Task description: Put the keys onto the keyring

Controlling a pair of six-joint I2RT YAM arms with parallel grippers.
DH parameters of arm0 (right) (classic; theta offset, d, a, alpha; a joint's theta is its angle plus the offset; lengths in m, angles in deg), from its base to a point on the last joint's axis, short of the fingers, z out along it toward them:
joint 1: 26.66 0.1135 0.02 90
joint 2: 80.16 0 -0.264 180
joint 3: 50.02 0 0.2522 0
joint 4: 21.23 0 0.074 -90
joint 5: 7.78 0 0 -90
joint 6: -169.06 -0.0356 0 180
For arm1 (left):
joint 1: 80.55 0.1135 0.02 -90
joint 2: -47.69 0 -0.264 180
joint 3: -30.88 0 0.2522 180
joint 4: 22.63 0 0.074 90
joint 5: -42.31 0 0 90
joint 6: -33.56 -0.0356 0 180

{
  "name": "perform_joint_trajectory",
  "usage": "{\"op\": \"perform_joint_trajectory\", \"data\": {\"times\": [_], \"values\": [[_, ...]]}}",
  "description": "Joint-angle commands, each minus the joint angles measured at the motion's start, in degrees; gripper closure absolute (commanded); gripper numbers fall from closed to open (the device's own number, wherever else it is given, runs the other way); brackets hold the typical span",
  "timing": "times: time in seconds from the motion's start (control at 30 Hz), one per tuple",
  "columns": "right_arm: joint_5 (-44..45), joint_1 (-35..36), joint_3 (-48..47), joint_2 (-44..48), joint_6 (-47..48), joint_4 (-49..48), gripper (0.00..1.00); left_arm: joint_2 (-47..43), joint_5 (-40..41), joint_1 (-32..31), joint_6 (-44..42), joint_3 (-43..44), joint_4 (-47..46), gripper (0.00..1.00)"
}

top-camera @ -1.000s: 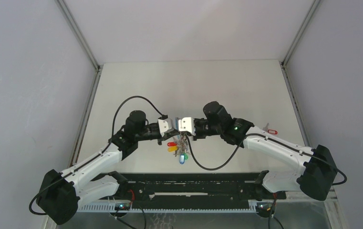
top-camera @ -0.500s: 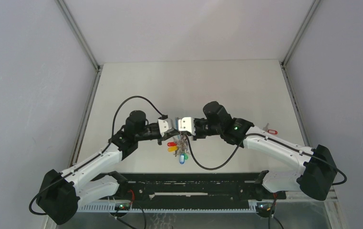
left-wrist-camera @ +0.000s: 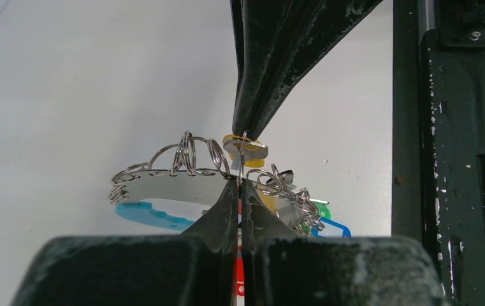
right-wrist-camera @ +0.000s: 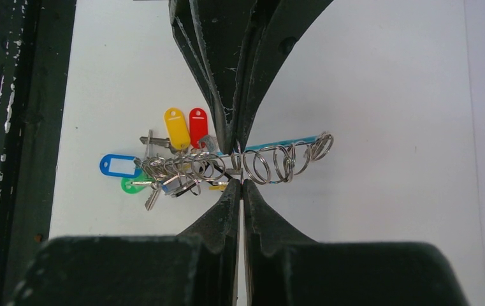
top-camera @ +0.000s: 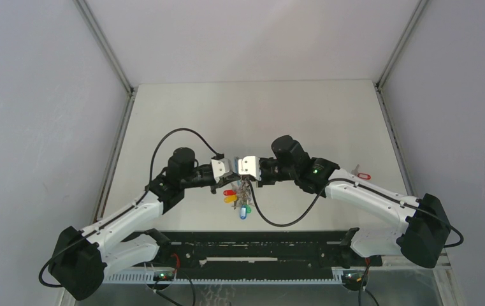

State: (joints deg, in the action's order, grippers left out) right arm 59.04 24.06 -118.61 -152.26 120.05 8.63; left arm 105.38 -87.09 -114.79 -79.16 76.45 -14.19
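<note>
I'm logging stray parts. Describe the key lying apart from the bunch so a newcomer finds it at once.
Look at the right edge of the white table, just past the right arm. A silver key with a red tag lies flat there, far from the keyring mid-table. The other tagged keys crowd that ring; this one lies alone.

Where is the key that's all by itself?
In the top view, the red-tagged key lies on the table's right side, just beyond the right arm.

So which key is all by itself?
The red-tagged key, lying alone on the table by the right arm; the others hang bunched on the keyring.
</note>
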Motion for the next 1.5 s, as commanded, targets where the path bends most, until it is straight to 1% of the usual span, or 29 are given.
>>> {"op": "perform_joint_trajectory", "data": {"times": [0.0,1.0,1.47], "values": [[0.1,0.4,-1.9,1.5,-0.8,-1.9,1.0,-1.5,-1.4,-0.3,-1.2,-0.3,-2.8,1.0],[-3.1,0.1,-3.2,0.2,-0.7,-0.2,1.0,-1.6,-2.4,-0.2,-1.4,-0.3,-3.0,1.0],[-1.4,-0.3,-3.3,1.2,-1.7,0.2,1.0,-1.7,-1.8,-0.2,-1.5,-0.5,-3.0,1.0]]}}
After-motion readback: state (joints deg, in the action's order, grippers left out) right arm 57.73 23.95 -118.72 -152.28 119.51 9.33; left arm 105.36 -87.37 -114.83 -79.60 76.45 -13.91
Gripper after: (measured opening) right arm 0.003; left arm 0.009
